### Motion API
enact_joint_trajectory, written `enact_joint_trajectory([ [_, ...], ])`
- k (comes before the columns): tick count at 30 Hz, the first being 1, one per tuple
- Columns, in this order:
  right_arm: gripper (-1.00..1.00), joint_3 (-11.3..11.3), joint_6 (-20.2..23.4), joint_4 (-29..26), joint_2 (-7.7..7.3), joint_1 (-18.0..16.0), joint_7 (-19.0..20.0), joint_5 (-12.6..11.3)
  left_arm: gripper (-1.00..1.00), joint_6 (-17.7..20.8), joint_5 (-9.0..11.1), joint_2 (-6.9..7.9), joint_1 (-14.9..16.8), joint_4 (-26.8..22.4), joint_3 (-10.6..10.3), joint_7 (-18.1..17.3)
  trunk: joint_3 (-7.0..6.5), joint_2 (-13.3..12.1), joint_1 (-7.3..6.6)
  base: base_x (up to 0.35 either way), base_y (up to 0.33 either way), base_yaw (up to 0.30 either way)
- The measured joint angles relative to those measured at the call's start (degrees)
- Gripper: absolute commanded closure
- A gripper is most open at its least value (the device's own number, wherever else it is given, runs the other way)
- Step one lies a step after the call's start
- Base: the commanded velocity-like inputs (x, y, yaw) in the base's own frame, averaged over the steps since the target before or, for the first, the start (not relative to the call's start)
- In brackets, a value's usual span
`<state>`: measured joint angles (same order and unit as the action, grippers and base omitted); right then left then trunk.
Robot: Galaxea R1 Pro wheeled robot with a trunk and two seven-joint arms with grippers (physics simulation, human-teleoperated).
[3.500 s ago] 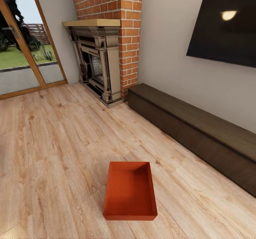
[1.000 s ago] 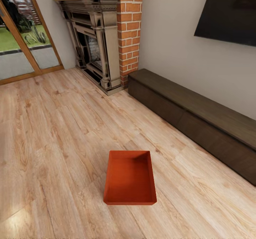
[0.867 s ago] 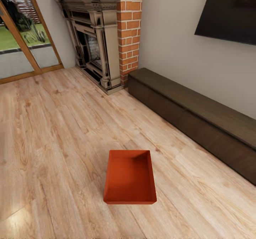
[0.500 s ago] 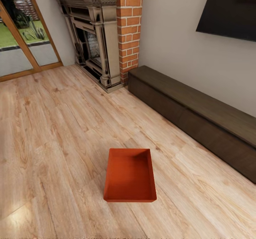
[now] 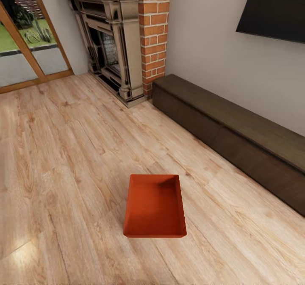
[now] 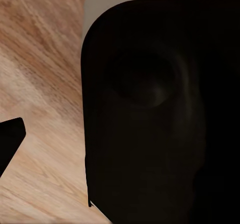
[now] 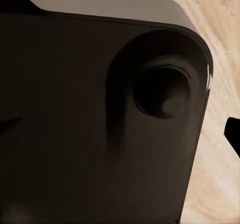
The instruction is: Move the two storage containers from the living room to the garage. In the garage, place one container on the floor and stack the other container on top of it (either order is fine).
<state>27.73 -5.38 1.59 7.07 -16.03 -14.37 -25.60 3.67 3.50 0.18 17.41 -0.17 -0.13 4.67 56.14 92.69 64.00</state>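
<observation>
Indoors, the head view looks down over a living room with a light wood-plank floor (image 5: 63, 158). At far left, wood-framed glass doors (image 5: 25, 43) open onto a garden. Right of them, against the far wall, stands a dark ornate fireplace (image 5: 112, 39) with a red-brick column (image 5: 153, 31) along its right side. Further right, a long dark low cabinet (image 5: 237, 145) runs along the wall, from beside the brick column toward the near right. A dark screen (image 5: 275, 9) hangs on the wall above it.

One storage container (image 5: 155, 206), an orange-red lidless bin, sits upright on the planks in the near middle of the scene, well apart from the cabinet and the fireplace. It looks empty.

Each wrist view is taken up by a dark, rounded housing (image 6: 150, 114) (image 7: 100, 114) close to the lens, with wood planks at the edges. I cannot tell whether either gripper is released or clenched.

As a judgement, the task is at its start: the robot is approaching the bin for a first pick-up. The next move likely calls for closing in, bringing the arms down and gripping the bin's thin walls.
</observation>
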Motion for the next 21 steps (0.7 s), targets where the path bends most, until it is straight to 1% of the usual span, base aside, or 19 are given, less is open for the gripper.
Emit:
enact_joint_trajectory([
  [21,-1.0,0.0,0.0,0.0,0.0,0.0,0.03,0.0,-1.0,0.0,0.0,0.0,-0.03,0.01,0.0,-0.01,1.91,0.0,0.0,0.0,0.0,0.0],
])
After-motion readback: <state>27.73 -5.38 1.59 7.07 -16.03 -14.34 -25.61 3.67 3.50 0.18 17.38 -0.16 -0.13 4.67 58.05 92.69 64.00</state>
